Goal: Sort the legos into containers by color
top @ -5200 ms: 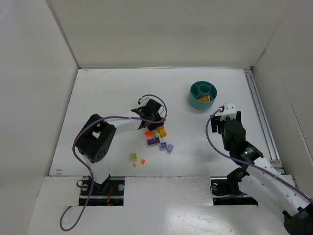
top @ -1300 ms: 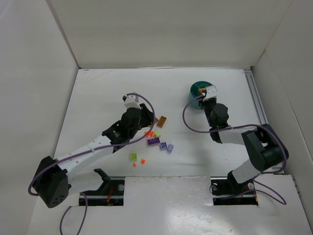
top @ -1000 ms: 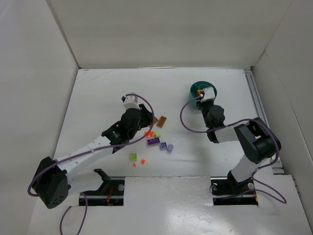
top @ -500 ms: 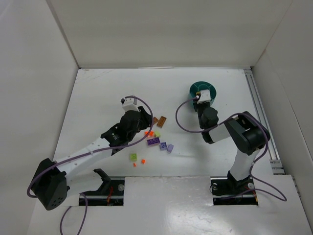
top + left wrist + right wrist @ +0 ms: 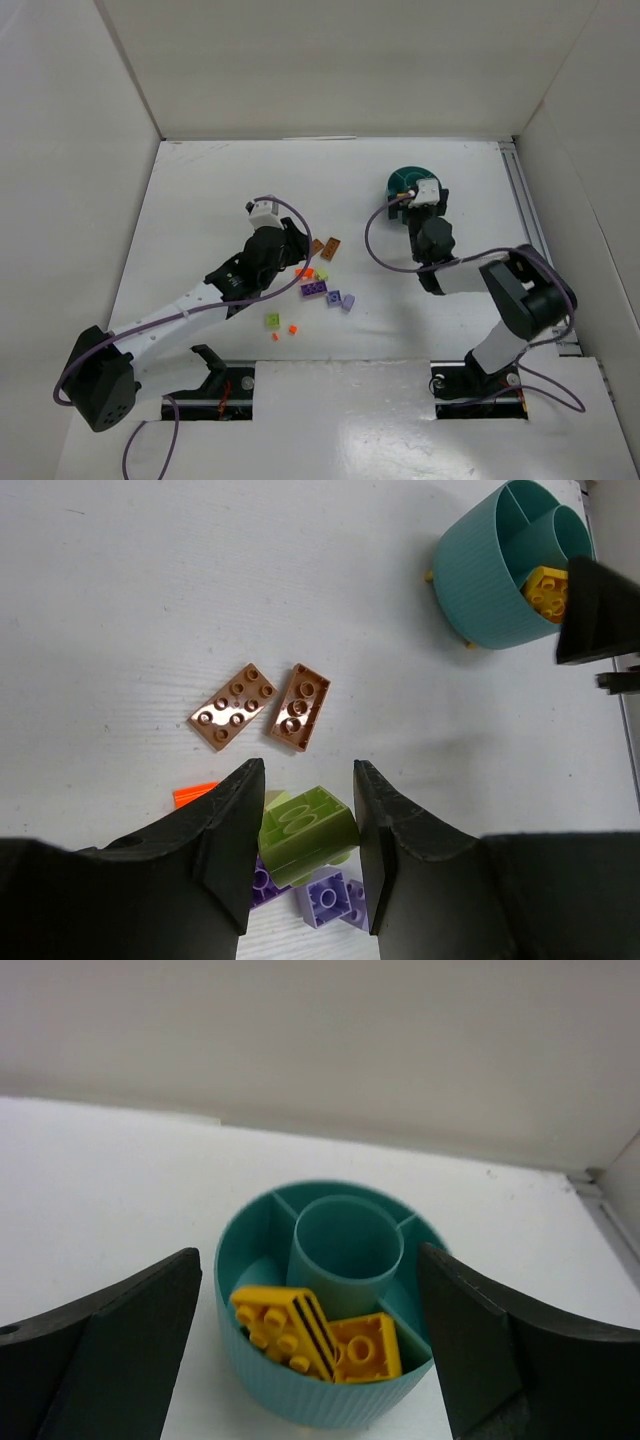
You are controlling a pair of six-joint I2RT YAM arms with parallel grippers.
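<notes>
Lying nearest, a loose purple brick [image 5: 313,289] and an orange bit [image 5: 292,328] rest on the table [image 5: 200,200]. The left gripper [image 5: 307,780] is clamped on a light green brick [image 5: 305,832], well above them. Two brown bricks [image 5: 232,708] lie beyond. Farthest, the right gripper [image 5: 308,1260] gapes wide at the dish [image 5: 300,1400], which has yellow bricks [image 5: 285,1328] in its near compartment.

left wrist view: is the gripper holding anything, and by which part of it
Yes. The left gripper is shut on a light green lego, with one finger against each of the brick's two opposite sides.
</notes>
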